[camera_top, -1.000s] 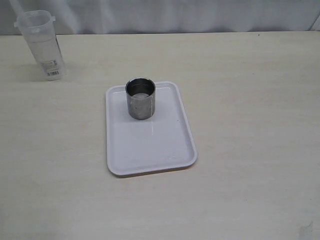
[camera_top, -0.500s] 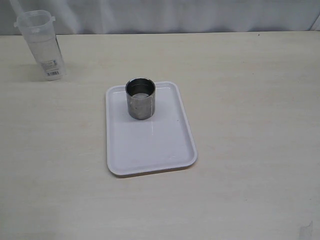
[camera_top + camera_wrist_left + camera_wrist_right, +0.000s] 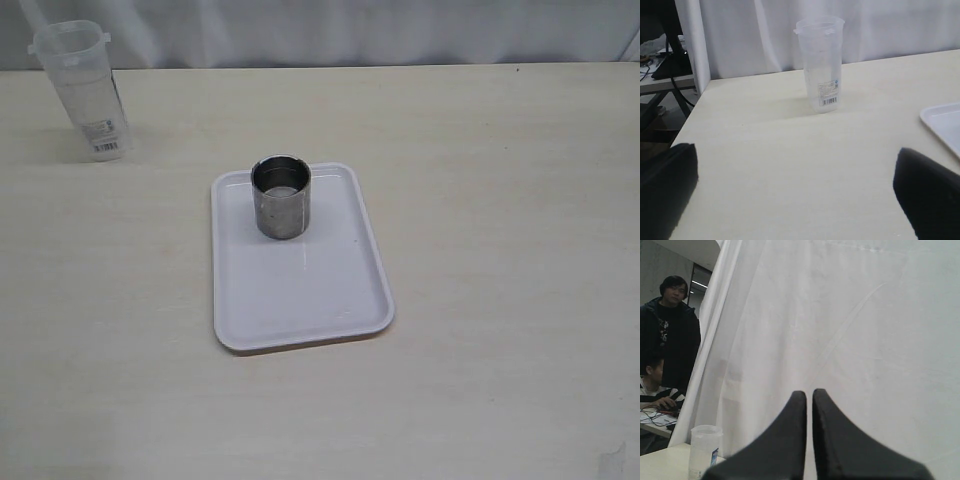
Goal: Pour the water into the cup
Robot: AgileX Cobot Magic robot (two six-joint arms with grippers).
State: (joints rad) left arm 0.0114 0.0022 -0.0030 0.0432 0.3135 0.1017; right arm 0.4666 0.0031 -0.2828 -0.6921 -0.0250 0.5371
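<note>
The steel cup [image 3: 281, 196] stands upright at the far end of a white tray [image 3: 300, 290] in the middle of the table. A tall translucent plastic container with a label [image 3: 82, 90] stands at the far left; it also shows in the left wrist view [image 3: 821, 64] and the right wrist view [image 3: 703, 450]. Water in it is too faint to tell. My left gripper [image 3: 795, 195] is open and empty, its fingers [image 3: 927, 192] wide apart, some way short of the container. My right gripper [image 3: 809, 396] is shut and empty, raised and facing a white curtain. Neither gripper shows in the exterior view.
A corner of the tray [image 3: 942, 122] shows in the left wrist view. The table's left edge [image 3: 690, 117] is well to the left of the container. A white curtain [image 3: 350, 30] hangs behind the table. Two people [image 3: 670, 315] are beyond it at a desk.
</note>
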